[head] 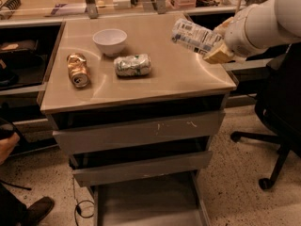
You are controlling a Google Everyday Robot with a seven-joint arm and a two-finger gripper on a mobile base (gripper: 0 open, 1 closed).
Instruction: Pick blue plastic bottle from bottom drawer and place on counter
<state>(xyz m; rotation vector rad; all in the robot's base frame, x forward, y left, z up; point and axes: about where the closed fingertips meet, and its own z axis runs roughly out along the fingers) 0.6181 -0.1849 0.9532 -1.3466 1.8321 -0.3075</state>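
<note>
1 claw point(218, 40) (reaching from right) grips blue plastic bottle point(192, 35) above counter point(155, 86).

- The table point(164, 81) forms the top of a cabinet, with two drawers stacked below its front edge: the upper drawer point(138, 133) and the middle drawer point(141, 168).
- The bottom drawer point(146, 204) sits lowest, pulled out toward the front, nearest the floor.
- On the table, the bowl point(110, 41) stands at the rear, left of centre.
- The left can point(77, 70) lies in front of and left of the bowl. The right can point(132, 65) lies just in front of and right of the bowl.
- The hand point(217, 40) hangs over the table's right edge, gripping the bottle point(192, 35), which lies above the table's right rear part.
- A chair point(282, 102) stands to the cabinet's right, and a worktop point(47, 4) runs behind it.
</note>
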